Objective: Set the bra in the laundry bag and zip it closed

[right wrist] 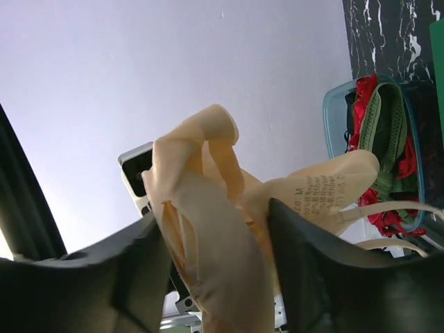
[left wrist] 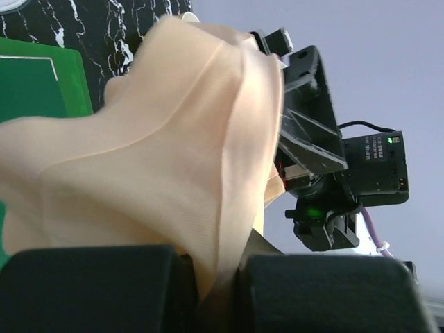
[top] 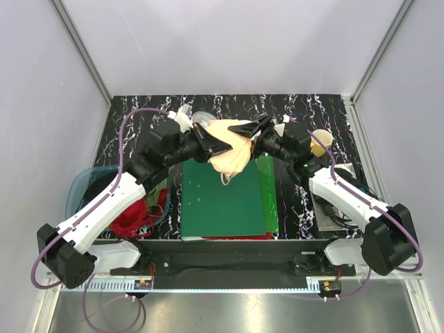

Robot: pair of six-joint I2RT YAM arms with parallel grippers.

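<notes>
Bra: the pale peach bra hangs bunched in the air between the two arms, over the far edge of the green folder. A thin strap loop dangles below it.
Left jaws: clenched on the bra. The left wrist view shows the fabric pinched tight where the two dark pads meet and billowing upward from there.
Right jaws: standing apart with a twisted bunch of bra fabric and a care label between them. I cannot tell whether they press on the cloth or only stand around it.
Arms: the left arm and the right arm reach inward and nearly meet at the bra.
Laundry bag: only a thin pale hoop shows, just behind the left arm's wrist on the counter (most of it is hidden).
Counter: black with white marbling.
Blue tub: the translucent tub sits at the left edge, partly under the left arm. It holds a red cloth.
Yellow mug: the mug stands on the right, beside the right arm's wrist.
</notes>
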